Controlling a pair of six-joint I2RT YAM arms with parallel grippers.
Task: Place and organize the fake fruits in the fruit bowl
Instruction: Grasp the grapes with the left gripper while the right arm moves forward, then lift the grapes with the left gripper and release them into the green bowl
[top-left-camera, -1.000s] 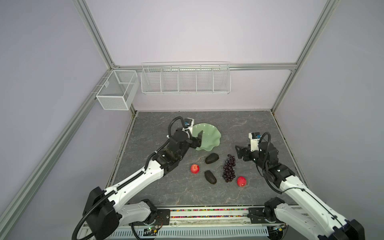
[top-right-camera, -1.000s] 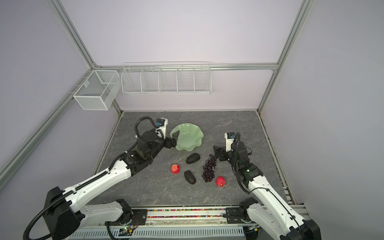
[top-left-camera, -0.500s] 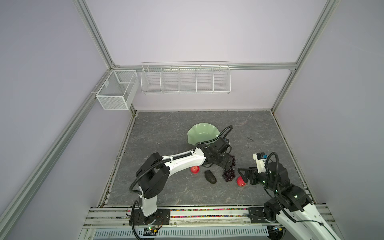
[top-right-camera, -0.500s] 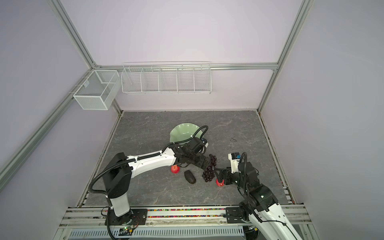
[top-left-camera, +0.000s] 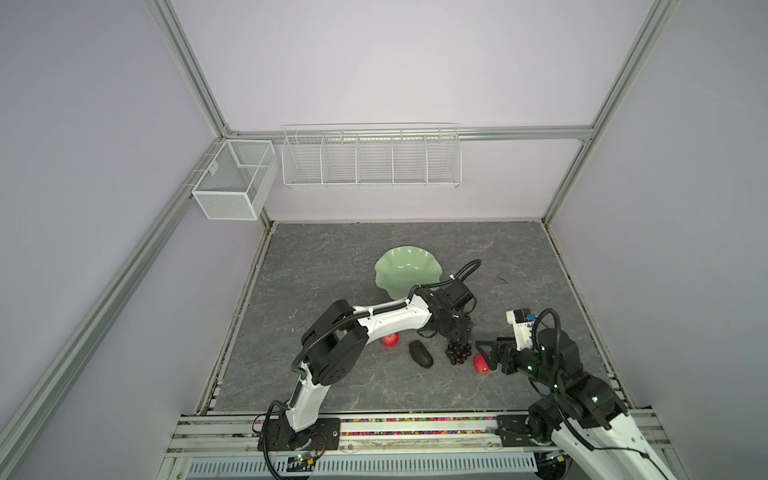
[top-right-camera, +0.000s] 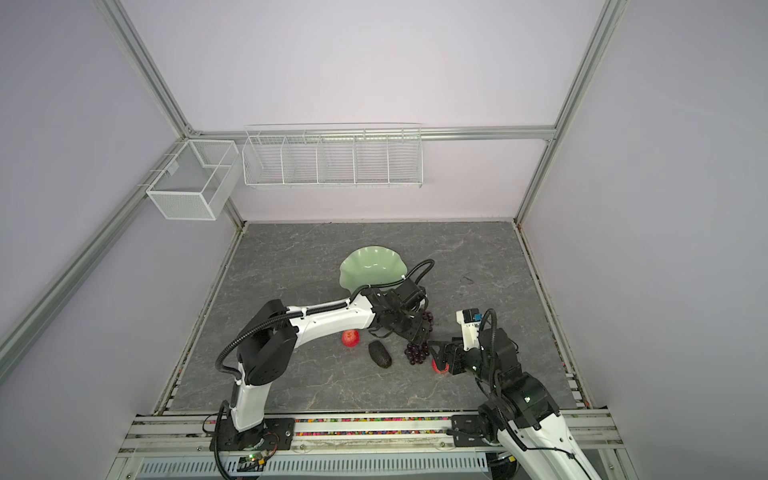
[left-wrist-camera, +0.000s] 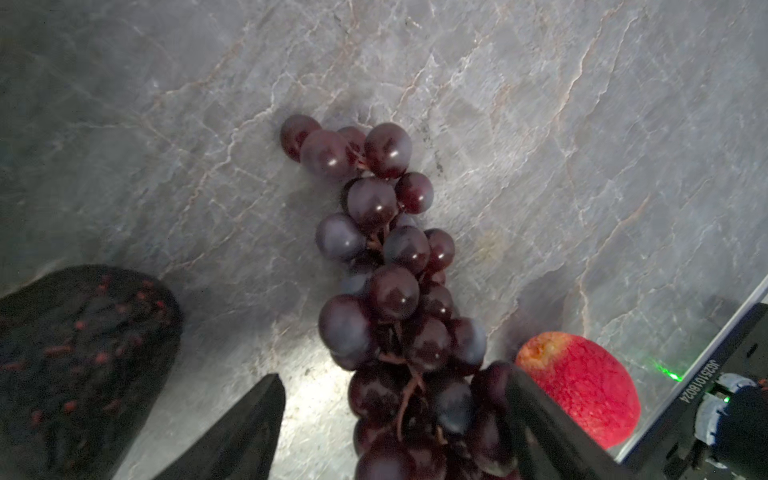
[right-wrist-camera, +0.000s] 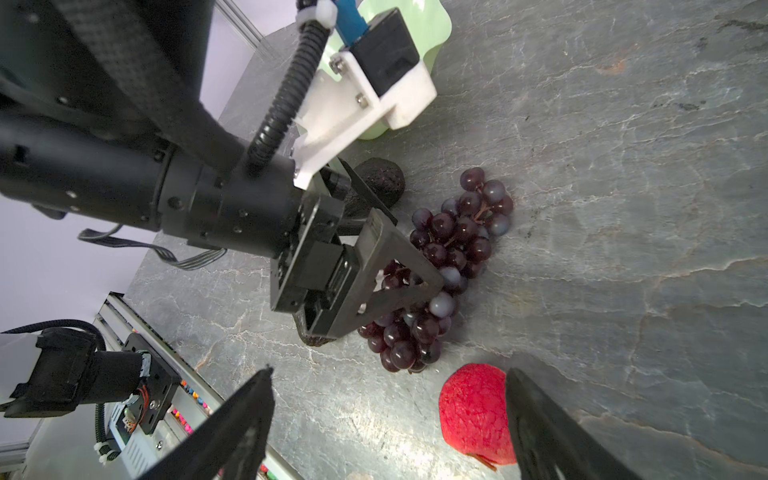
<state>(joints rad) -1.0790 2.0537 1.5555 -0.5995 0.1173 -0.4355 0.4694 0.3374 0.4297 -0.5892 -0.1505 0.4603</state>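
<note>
Hovering left gripper (left-wrist-camera: 392, 377): jaws spread wide, straddling one end of the grapes (left-wrist-camera: 390, 291); one finger just beside the bunch, the other clear of it.
Right gripper (right-wrist-camera: 388, 370): jaws wide, red apple (right-wrist-camera: 473, 415) between them, close to one finger.
Grapes: lying on the gray tabletop (top-left-camera: 332, 257), between an avocado (top-left-camera: 420, 354) and that apple.
Second apple (top-left-camera: 390, 339): on the tabletop, partly under the left arm.
Fruit bowl (top-left-camera: 405, 272): farther back, apart from these fruits.
</note>
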